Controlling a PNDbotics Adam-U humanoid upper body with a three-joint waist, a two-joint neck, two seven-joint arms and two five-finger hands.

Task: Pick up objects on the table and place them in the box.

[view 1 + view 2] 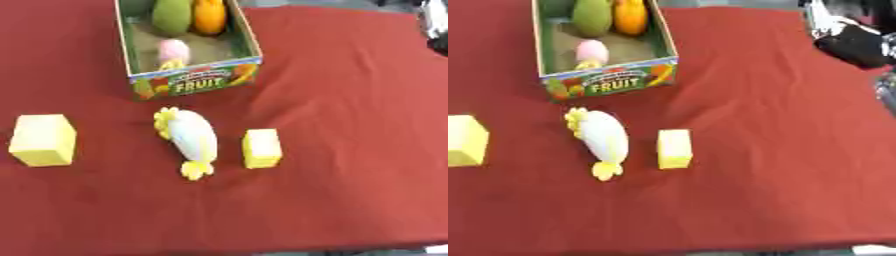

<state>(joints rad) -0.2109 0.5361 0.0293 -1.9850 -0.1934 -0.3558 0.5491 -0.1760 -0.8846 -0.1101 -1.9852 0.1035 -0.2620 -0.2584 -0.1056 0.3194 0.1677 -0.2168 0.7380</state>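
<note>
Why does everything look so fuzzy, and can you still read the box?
Left eye view: soft blur everywhere, yet "FRUIT" on the box is readable, and the white-and-yellow toy has smeared edges. Right eye view: equally blurry; the black shape at the top right stays unclear.

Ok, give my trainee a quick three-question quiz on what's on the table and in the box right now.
1. True or false: the box already holds a green, an orange and a pink item.
2. Which thing lies between the two yellow blocks? A) a white and yellow toy B) a cup C) a spoon
3. Fill in: the large yellow block sits at the table's ____ side.

Key:
1. True: green, orange and pink items are inside.
2. A: the toy lies left of the small yellow block.
3. Left.
</note>
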